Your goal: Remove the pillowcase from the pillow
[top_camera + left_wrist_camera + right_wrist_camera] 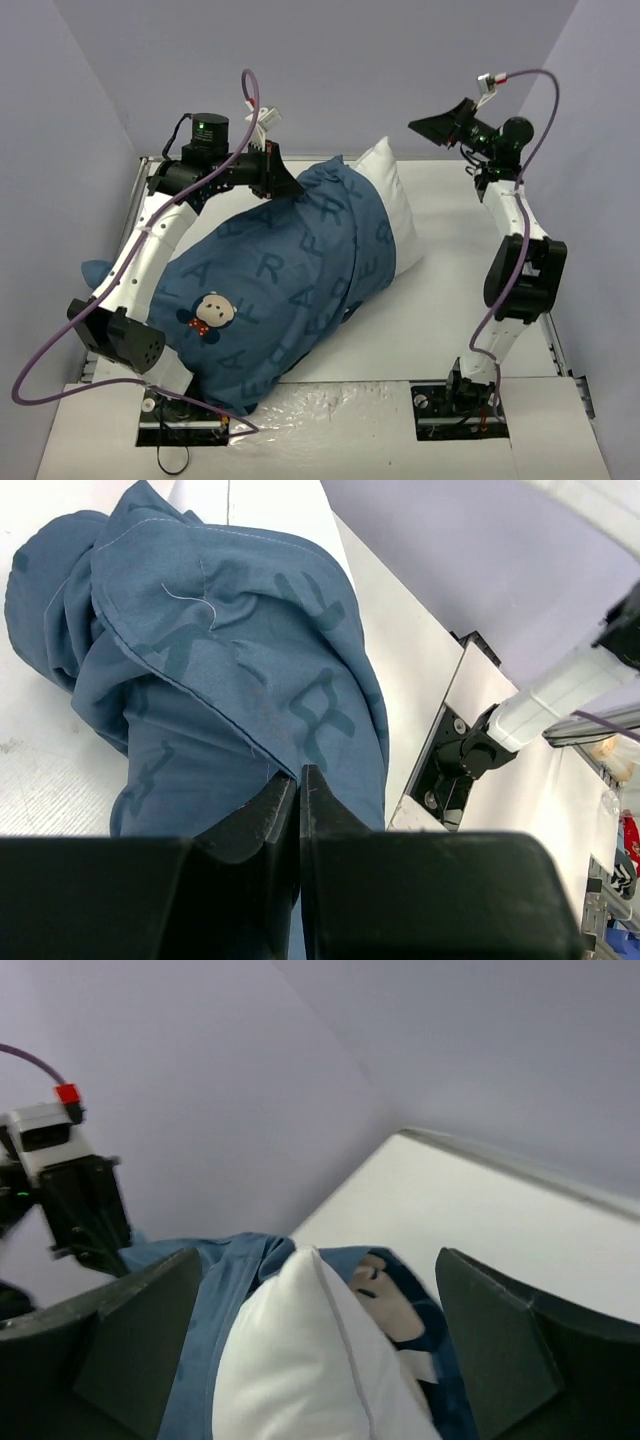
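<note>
The dark-blue pillowcase [270, 285] with darker letters and a mouse face covers most of the pillow, which lies slantwise on the table. The pillow's [392, 205] bare white end sticks out at the far right. My left gripper [283, 180] is at the case's far edge. In the left wrist view its jaws [298, 776] are shut on a fold of the pillowcase [230, 650]. My right gripper [442, 124] hangs in the air beyond the white end, open and empty. In the right wrist view, the pillow corner [300, 1360] and blue cloth [215, 1290] lie beyond the spread fingers [140, 1335] of the gripper [320, 1256].
The white table [450, 290] is walled by lilac panels at the back and sides. My left arm [150, 250] arches over the pillow's left side. A crinkled clear sheet [320, 405] lies at the near edge between the two arm bases.
</note>
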